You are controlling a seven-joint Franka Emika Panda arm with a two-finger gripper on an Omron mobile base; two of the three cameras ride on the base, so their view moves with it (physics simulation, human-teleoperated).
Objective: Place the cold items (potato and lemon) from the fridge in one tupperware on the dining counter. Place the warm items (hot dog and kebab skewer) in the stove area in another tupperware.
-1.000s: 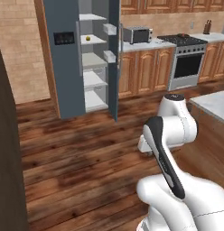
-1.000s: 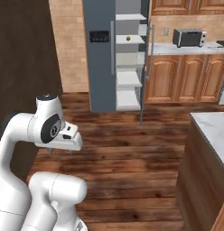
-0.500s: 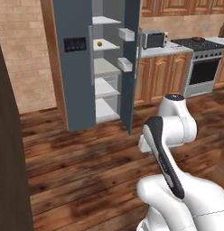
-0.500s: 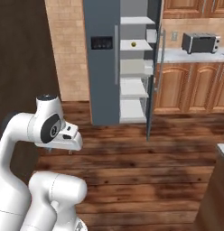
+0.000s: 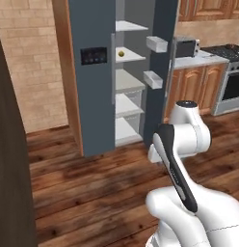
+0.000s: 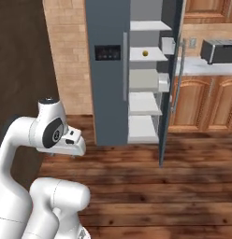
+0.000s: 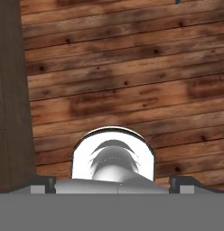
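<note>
Fridge [image 5: 99, 77] nearer now; round lemon [image 5: 121, 54] on shelf.

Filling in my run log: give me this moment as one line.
phase: nearing fridge | fridge door: open | lemon: on fridge shelf | gripper: open, empty, over wood floor

Fridge [image 5: 97, 77] stands centre frame in the left base view, door [image 5: 160, 72] swung open at its right, with the lemon [image 5: 121, 54] sitting on an upper shelf inside. Microwave [image 5: 187, 47] rests on the counter [image 5: 201, 60] at upper right, stove [image 5: 231, 77] at the right edge beyond it.
</note>
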